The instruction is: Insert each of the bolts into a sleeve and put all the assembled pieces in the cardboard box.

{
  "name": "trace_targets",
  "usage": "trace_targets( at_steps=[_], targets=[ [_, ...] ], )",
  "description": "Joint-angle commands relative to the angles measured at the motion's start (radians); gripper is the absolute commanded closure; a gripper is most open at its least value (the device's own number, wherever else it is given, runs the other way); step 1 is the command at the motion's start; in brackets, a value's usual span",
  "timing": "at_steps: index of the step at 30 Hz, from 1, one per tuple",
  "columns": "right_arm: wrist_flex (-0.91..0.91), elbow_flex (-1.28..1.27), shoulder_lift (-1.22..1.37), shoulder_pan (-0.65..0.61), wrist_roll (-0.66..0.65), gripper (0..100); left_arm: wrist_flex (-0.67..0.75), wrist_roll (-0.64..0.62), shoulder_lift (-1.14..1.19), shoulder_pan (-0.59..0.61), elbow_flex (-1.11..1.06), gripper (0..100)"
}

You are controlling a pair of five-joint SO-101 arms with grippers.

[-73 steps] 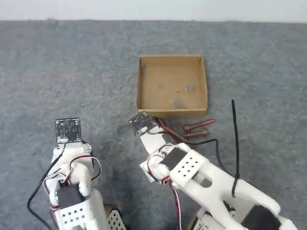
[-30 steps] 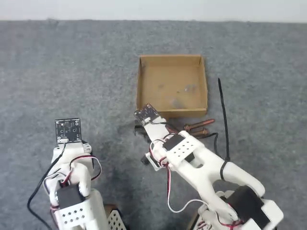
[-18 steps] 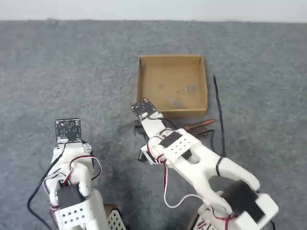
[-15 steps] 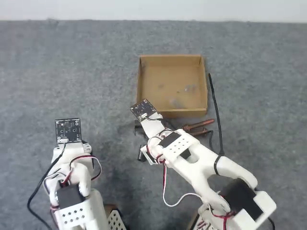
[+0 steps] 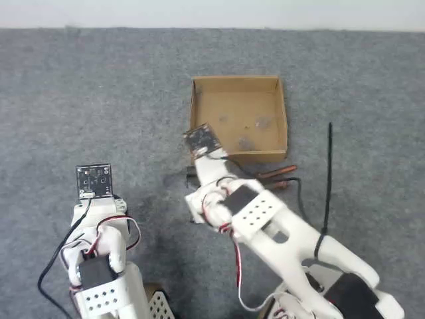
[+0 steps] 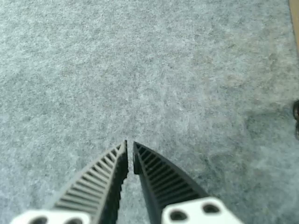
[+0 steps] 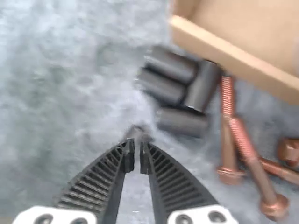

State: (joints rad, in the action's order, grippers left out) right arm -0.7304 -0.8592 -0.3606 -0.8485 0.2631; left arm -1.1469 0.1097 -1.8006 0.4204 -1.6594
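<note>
Several black sleeves (image 7: 174,88) lie bunched on the grey carpet just outside the cardboard box (image 7: 219,49). Beside them are several copper bolts (image 7: 247,154). My right gripper (image 7: 135,144) is shut with nothing in it, its tips just short of the nearest sleeve (image 7: 182,122). From above, the right arm's wrist (image 5: 212,166) covers the sleeves at the front left corner of the box (image 5: 196,119), and the bolts (image 5: 277,174) stick out to its right. My left gripper (image 6: 130,145) is shut and empty over bare carpet.
The box holds nothing but stains. The left arm (image 5: 96,219) stands at the front left, well apart from the parts. A black cable (image 5: 327,179) arcs up from the right arm. Open carpet spreads left of the box and beyond it.
The right arm has swung, and its wrist has shifted a little toward the box's front left corner. Its cable has moved to the right. The left arm has stayed still.
</note>
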Motion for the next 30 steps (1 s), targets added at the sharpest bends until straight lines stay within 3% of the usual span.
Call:
trace_targets(
  at_steps=[1,4,18,30],
  targets=[
    [0.07,-0.002,-0.008,-0.056,0.049,89.5,0.025,0.006,-0.02,0.008,0.007,98],
    [0.09,0.002,0.047,-0.088,0.058,84.2,0.025,0.006,-0.02,0.006,0.007,98],
    [0.065,-0.006,0.088,-0.071,0.058,85.2,0.025,0.006,-0.02,0.005,0.007,98],
    [-0.039,0.193,0.351,-0.07,0.058,85.3,0.025,0.006,-0.02,0.002,0.007,98]
  ],
)
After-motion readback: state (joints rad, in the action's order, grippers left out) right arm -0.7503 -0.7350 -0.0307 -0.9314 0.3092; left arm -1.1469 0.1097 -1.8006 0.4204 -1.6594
